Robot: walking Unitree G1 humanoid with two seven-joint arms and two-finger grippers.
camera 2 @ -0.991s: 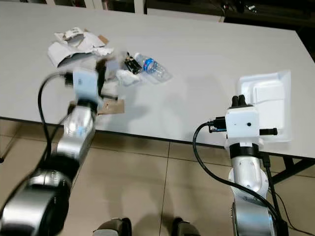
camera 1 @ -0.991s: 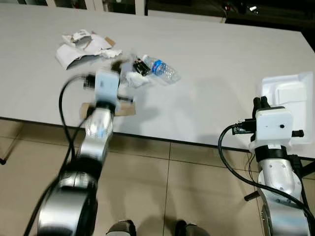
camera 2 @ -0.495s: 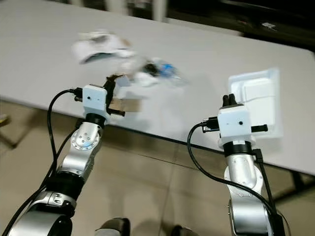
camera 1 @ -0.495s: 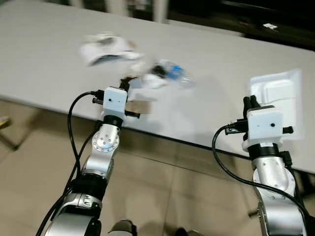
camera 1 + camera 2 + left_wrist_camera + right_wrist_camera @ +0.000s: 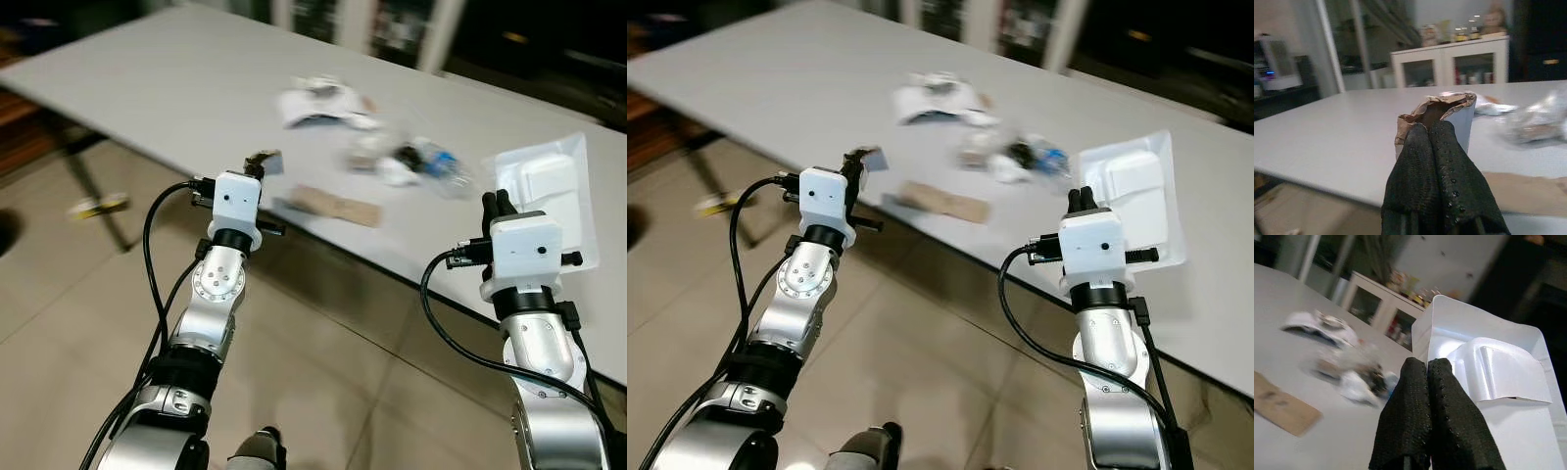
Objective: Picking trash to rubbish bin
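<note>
left hand (image 5: 259,160) lifted clear of table (image 5: 147,78) | clamps paper scrap (image 5: 1449,115)

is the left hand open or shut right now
Shut. In the left wrist view the left hand has both fingers pressed together, pinching a torn paper scrap.

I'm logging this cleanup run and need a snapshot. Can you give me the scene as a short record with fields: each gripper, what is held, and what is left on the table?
left gripper: shut on a crumpled paper scrap, raised near the table's edge
right gripper: shut, holding the white foam tray
table: grey, long
left on table: brown cardboard strip, plastic bottle, torn white paper pile
rubbish bin: cannot be made out
</note>
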